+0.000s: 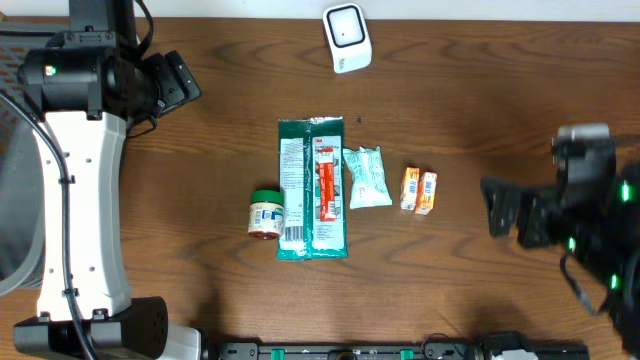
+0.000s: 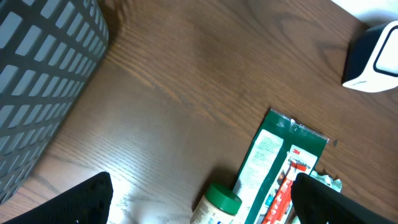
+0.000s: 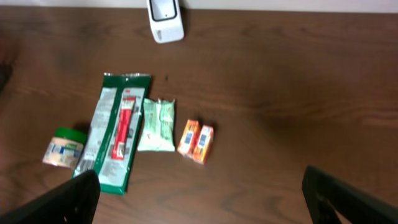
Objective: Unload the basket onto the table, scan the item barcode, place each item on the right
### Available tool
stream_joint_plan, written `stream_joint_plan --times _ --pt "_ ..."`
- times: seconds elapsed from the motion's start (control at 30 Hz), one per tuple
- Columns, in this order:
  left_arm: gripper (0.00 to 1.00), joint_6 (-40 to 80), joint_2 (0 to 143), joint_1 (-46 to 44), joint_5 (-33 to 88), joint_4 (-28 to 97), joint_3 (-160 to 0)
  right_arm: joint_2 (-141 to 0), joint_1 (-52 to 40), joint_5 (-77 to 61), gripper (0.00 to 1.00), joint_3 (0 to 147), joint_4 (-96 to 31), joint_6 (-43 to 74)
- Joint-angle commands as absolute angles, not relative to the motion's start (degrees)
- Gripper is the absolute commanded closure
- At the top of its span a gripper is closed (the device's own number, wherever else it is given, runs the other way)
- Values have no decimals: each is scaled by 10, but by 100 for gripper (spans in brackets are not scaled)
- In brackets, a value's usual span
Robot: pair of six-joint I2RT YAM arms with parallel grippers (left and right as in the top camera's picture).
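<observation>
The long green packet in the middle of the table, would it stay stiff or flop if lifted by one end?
The green packet lies flat and thin with crimped ends, so it would probably droop. Its printed wrapper looks like smooth film, so it may slip. Pushed sideways, it would likely nudge the small jar beside it.

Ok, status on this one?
Left tool open, right tool open, both empty. Jar, green pack, pouch, boxes in a row, untouched. Scanner far edge, nothing blocking.
</observation>
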State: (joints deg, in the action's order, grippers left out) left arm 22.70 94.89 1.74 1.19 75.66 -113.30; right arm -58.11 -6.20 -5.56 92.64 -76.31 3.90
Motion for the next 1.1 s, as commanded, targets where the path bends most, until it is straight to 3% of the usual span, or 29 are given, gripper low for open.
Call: stream_joint_plan --times 0.0,0.13,0.17,0.2,0.4,0.67,0.87,0.93,1.07 --pt "8 232 952 20 9 758 -1138 -640 -63 -59 1 965 -772 43" --pt "8 232 952 20 9 758 -1138 -695 -63 -164 1 964 -785 52" --pt "8 232 952 20 9 758 -1138 -705 -63 -181 3 963 -788 52" --pt "8 232 952 20 9 758 -1138 -727 -65 -220 13 962 -787 51" --pt "8 232 952 20 9 758 -1138 -794 -110 -241 16 959 -789 51" --pt "8 232 952 20 9 758 -1138 -868 -154 -230 2 959 -761 51" --pt "8 232 952 20 9 758 -1138 -892 -159 -225 1 959 -737 51" --pt "8 232 952 20 9 758 -1138 -892 -159 -226 4 959 -723 51" --pt "8 232 952 20 9 758 -1138 -893 -156 -240 19 971 -706 58"
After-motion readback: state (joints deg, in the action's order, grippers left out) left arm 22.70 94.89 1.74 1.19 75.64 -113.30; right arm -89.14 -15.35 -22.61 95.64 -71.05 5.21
